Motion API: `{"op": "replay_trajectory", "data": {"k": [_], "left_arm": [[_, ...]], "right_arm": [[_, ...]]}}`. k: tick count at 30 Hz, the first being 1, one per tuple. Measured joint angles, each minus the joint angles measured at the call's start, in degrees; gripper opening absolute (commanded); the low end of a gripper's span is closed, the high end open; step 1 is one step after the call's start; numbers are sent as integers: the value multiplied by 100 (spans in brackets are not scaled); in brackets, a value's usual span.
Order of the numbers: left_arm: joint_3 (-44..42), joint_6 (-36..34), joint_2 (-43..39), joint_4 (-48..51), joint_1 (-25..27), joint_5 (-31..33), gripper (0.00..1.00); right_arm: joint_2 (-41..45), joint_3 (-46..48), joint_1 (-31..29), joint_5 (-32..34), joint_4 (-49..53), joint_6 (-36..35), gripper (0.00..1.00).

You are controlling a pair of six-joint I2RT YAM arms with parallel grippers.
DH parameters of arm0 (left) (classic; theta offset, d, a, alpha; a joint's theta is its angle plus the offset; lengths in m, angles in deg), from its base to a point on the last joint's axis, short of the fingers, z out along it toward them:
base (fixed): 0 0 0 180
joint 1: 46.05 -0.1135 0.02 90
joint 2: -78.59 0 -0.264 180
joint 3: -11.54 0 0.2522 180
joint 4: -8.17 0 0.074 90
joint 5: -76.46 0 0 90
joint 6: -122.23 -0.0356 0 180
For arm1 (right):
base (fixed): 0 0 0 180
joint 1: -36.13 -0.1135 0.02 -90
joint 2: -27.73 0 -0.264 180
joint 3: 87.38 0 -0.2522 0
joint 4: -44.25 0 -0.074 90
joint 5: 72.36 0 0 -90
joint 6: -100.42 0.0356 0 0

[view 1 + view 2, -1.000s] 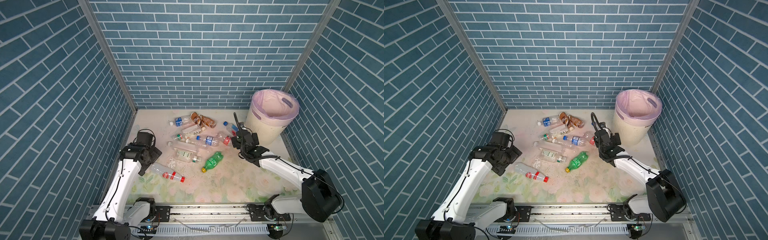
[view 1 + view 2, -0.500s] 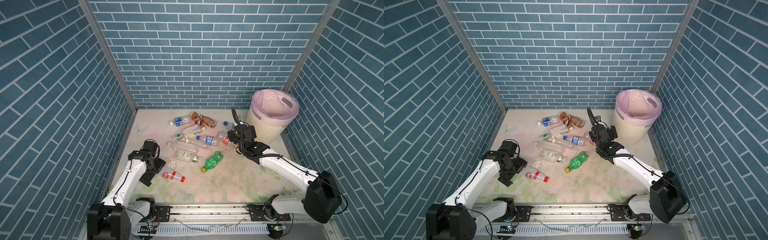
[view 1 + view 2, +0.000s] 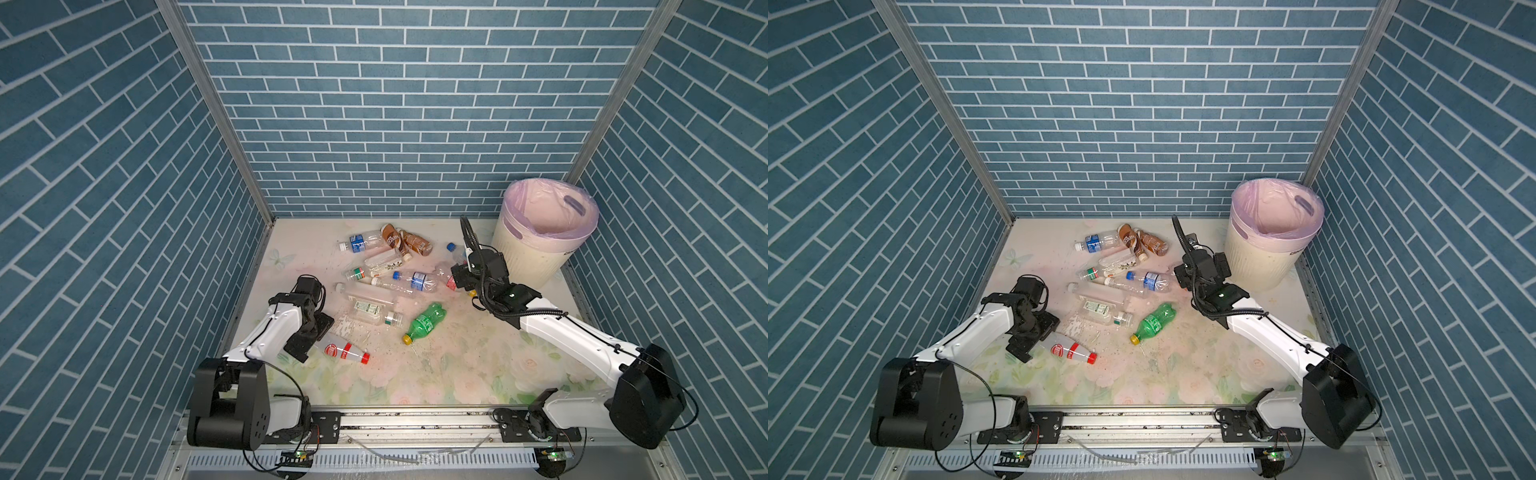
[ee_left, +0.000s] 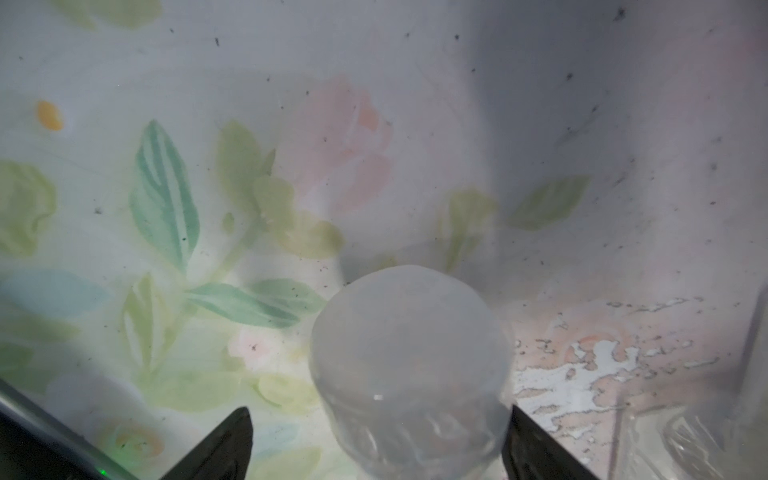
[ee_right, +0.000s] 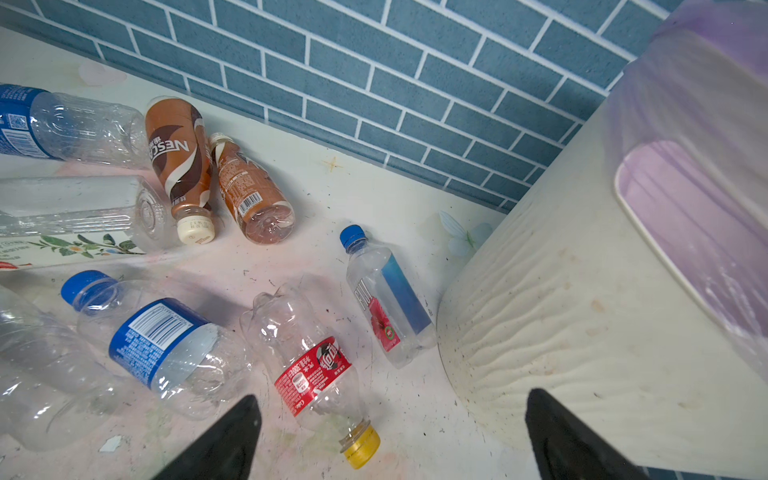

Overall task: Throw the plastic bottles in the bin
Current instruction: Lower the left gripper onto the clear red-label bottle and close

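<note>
red-cap bottle (image 3: 343, 352) lying on worktop (image 3: 457, 365), well apart from bin (image 3: 532, 262) | left pincer (image 4: 376, 436) spread astride its rounded base, off-centre | right pincer (image 5: 392, 415) spread, empty, near bin | risk: closing may squirt slick base out, bottle rolls away

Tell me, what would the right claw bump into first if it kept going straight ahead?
Probably the clear bottle with the red label and yellow cap, lying just ahead of the open right gripper. The bin stands off to one side; depth is hard to judge.
</note>
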Motion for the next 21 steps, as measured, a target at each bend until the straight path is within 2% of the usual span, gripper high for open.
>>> {"op": "replay_trajectory", "data": {"k": [2, 4, 8, 11, 21], "left_arm": [[0, -15, 138, -63, 2, 42, 91], [0, -39, 269, -138, 2, 76, 85], [0, -153, 455, -275, 2, 94, 62], [28, -229, 546, -367, 7, 96, 53], [726, -752, 278, -173, 7, 352, 48]], "right_arm": [[-11, 0, -2, -7, 2, 2, 99], [-37, 0, -2, -22, 0, 2, 99], [-144, 0, -4, -79, 15, 31, 99], [-221, -15, -4, -133, 46, 48, 99], [-376, -417, -4, -608, 402, 391, 99]]}}
